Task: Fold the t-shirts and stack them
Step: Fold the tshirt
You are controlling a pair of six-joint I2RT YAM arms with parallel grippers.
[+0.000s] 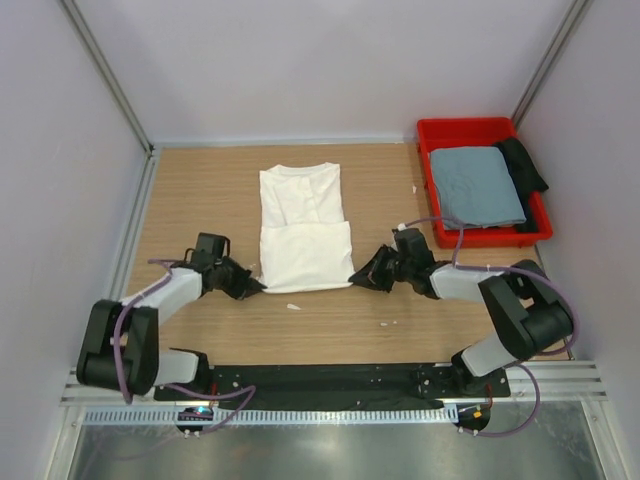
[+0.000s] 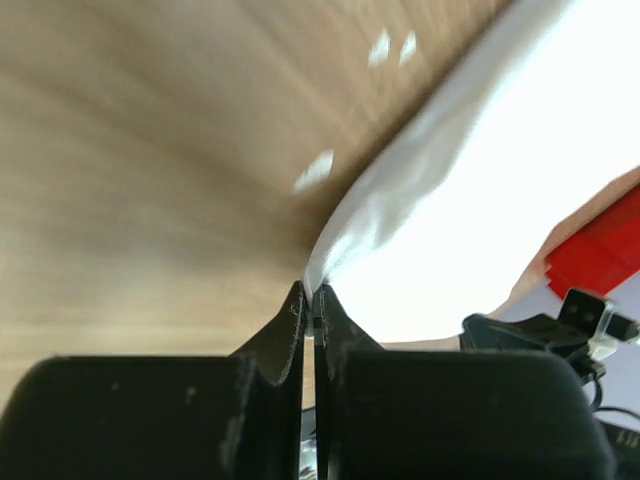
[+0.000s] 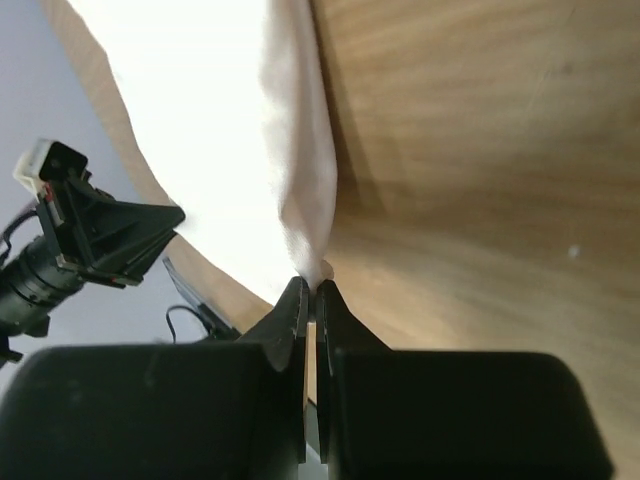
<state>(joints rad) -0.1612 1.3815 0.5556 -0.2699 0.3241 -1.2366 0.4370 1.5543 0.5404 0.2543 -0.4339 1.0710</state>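
White t-shirt: the white t-shirt (image 1: 303, 230) lies flat at mid-table, collar end away from the arms. The near part is doubled into a thicker panel. No print shows on the upward face.
Handling: judged light, limp and thin. It will sag and drape from any pinch, it cannot be pushed, and it wrinkles easily. Several layers at the near edge make a thicker bite than a single hem.
Where to hold: the two near corners of the doubled panel, gripped level with each other, so the edge lifts as one straight line.
Left gripper: the left gripper (image 1: 252, 285) is low at the near-left corner. In the wrist view its fingers are pressed together, with the white edge running up from the tips.
Right gripper: the right gripper (image 1: 360, 275) is at the near-right corner, fingers likewise pinched onto a peak of white cloth.
Risk: a shallow bite may catch only the top layer. Uneven lifting would skew the fold.
Grey-blue t-shirt: the grey-blue t-shirt (image 1: 477, 185) lies folded in the red bin (image 1: 465, 128), well apart at far right, beside a black cloth (image 1: 525, 165).
Table: the wooden table (image 1: 200, 190) has a few white scraps (image 1: 293, 306) near the shirt's near edge.
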